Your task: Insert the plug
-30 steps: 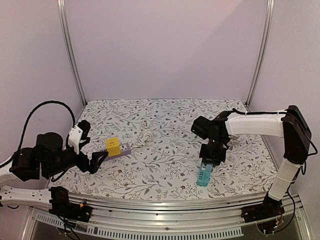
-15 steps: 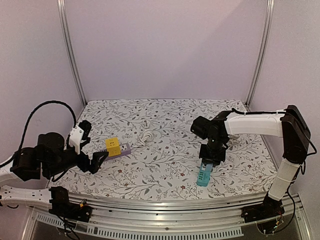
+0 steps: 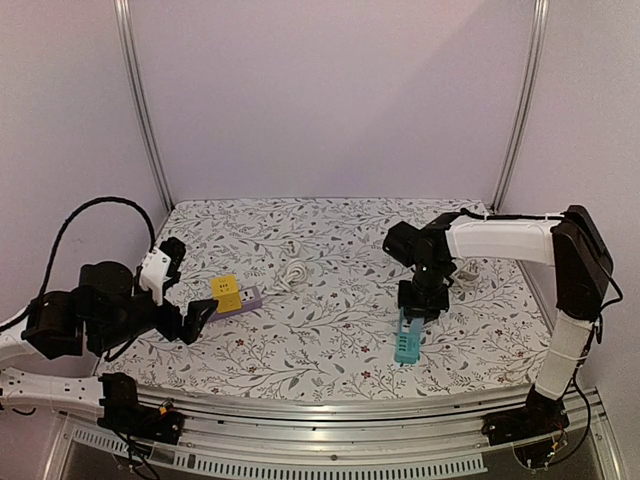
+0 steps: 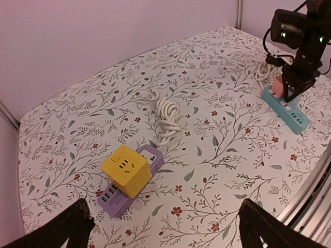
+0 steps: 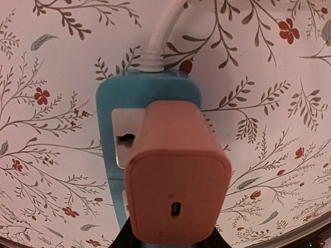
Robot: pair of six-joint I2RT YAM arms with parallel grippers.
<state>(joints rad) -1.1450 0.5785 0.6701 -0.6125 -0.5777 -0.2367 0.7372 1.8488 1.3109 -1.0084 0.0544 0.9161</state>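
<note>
Salmon-pink boxy plastic plug (image 5: 176,191) is gripped in the closed right end effector (image 3: 420,303). It stands over the socket face of the teal plastic power strip (image 5: 150,90), at the end where the strip's white cord (image 5: 164,31) enters.

Compared with one second ago, the right arm has drawn a little to the left and toward the back of the bench (image 3: 330,225). The teal strip has shifted with it and now points more straight front to back on the flowered cloth. I judge from this that the plug already touches the strip or sits partly in it, so the arm's motion carries the strip along. Whether the pins are fully in, I cannot tell. The plug also looks slightly off to one side of the socket.

The left end effector (image 4: 165,227) is wide open and holds nothing.

Count, from big to small:
- one flowered bench
- two arms
- two power strips, the teal one and a purple plastic power strip (image 4: 150,155)
- two white cords, one of them a loose coiled white cord (image 4: 166,111)
- one yellow cube adapter (image 4: 125,169) on the purple strip
- one plug
</note>
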